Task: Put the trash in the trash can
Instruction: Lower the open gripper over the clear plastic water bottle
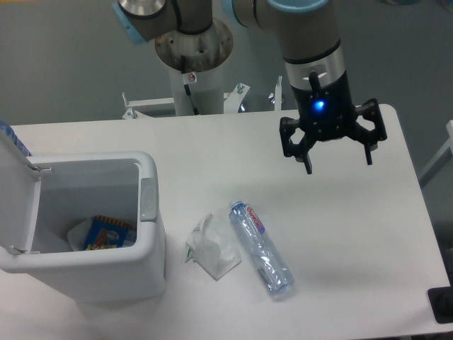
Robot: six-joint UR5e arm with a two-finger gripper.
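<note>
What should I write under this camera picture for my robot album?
Open gripper hovers above the table while a crushed bottle and crumpled wrapper wait beside the open trash can.

we see a white table [212,152] with rounded corners under a grey backdrop. a blue and orange printed packet [107,234] lies low down beside a pale sheet [78,232]. at the table's far edge we see a white metal bracket [152,105] with bolts. a dark object [442,304] shows at the right border; we cannot identify it.
</note>
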